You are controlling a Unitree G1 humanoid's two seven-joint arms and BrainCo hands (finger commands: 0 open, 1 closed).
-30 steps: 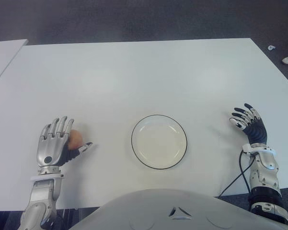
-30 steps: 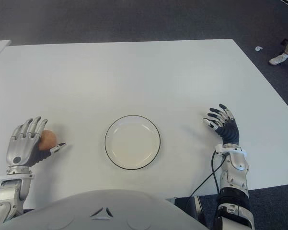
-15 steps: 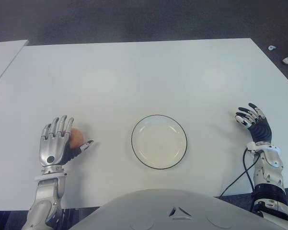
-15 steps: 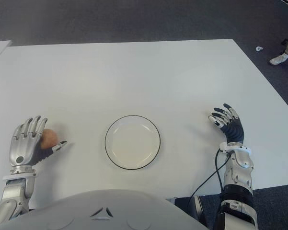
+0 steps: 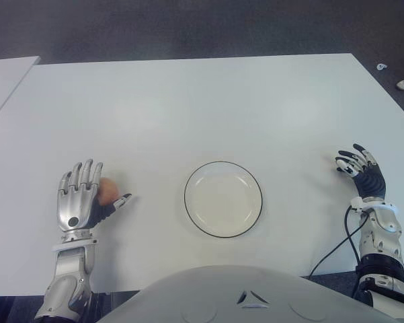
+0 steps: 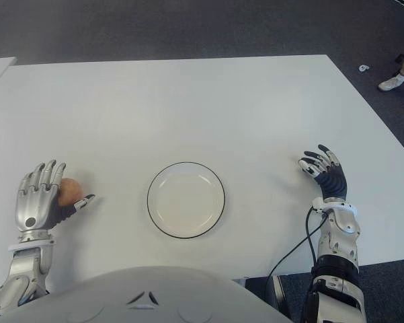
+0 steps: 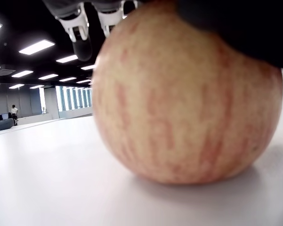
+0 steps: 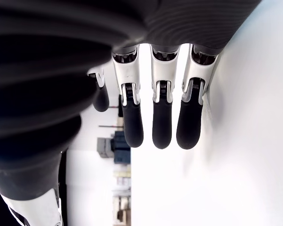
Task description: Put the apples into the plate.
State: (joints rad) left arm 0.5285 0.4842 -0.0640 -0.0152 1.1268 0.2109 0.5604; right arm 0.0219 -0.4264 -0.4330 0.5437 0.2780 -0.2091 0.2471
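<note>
The left robot hand cups the apple on the tabletop, fingers loose, not yet clamped; it should close fully before lifting toward the plate. The right robot hand hovers relaxed, empty.

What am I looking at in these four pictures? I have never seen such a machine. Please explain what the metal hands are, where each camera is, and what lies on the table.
This is a humanoid robot with two arms, each ending in a robot hand with several fingers. Two pictures come from a stereo camera on its head, looking down at a white table. The other two come from cameras on the wrists, very close to each hand.

In the middle of the table lies a white plate with a dark rim, with nothing in it. On the robot's left, the left robot hand stands against an apple. Its fingers are extended, not closed around the fruit. The left wrist picture shows that apple sitting on the table, not lifted. On the other side, the right robot hand is open and holds nothing, to the right of the plate. A black cable hangs from that arm.
</note>
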